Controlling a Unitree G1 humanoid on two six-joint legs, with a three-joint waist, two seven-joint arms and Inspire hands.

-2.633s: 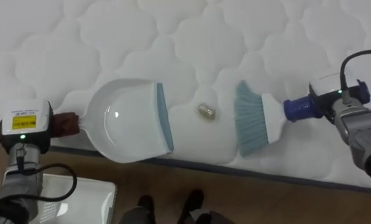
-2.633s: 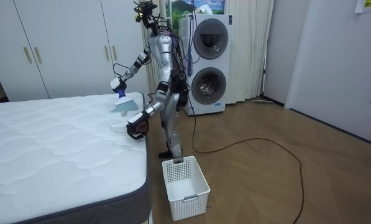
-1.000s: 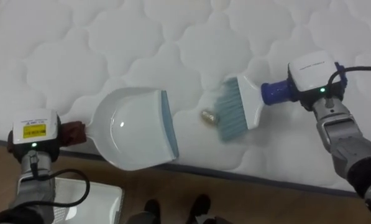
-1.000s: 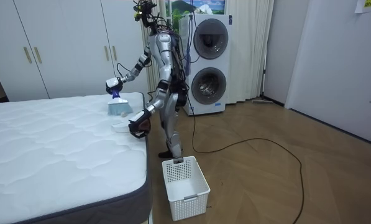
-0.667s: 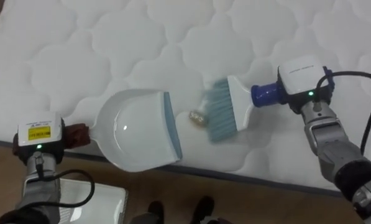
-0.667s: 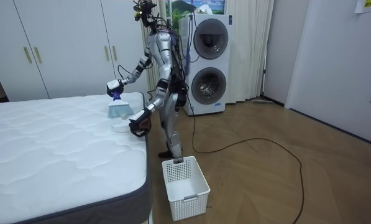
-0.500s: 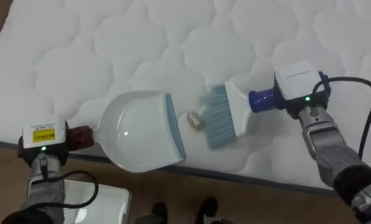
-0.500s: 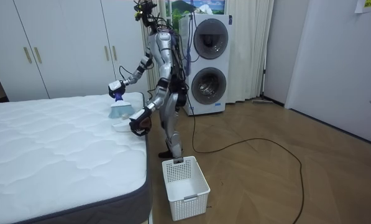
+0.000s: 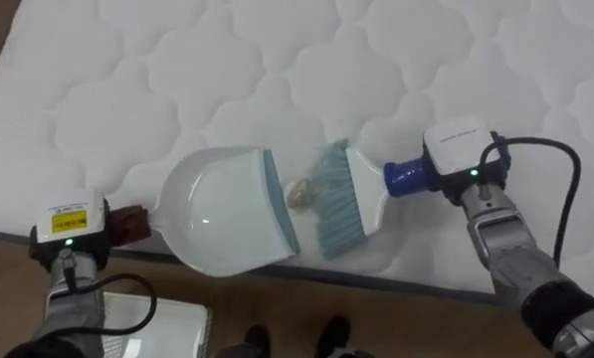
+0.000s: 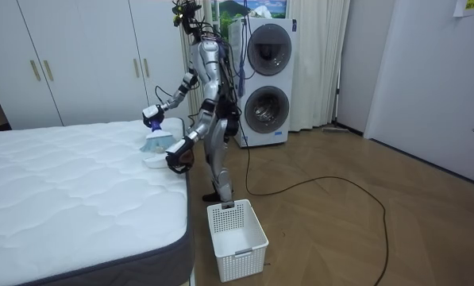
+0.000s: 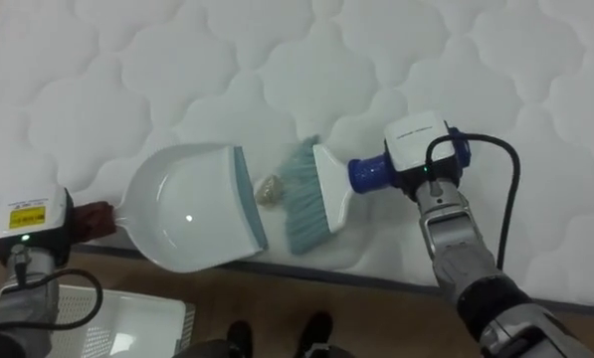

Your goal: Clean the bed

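Bed (image 9: 177,60): white quilted mattress, with the work going on at its near edge. The robot stands on the wood floor at that edge.

Containers:
- dustpan (image 9: 212,214), count 1. White with a grey-blue lip, lying flat on the mattress, mouth toward the robot's right. Its bowl shows plain white with one glint of light.
- basket (image 10: 237,230), count 1. White and slatted, on the floor beside the robot's feet and just off the bed corner. Contents cannot be made out.

Loose items:
- scrap (image 9: 298,192), count 1. Small, pale and crumpled, it lies on the mattress right at the dustpan's lip, outside the bowl, pinched between the lip and the bristles.
- brush (image 9: 336,199), count 1. Teal bristles, white head, blue handle. The bristles are down on the mattress and touch the scrap.

Hands:
- right hand (image 9: 459,151) is at the end of the brush's blue handle, which runs in under it. It is closed on the handle.
- left hand (image 9: 68,221) is at the mattress edge, against the dustpan's dark red handle. It is closed on the handle too.
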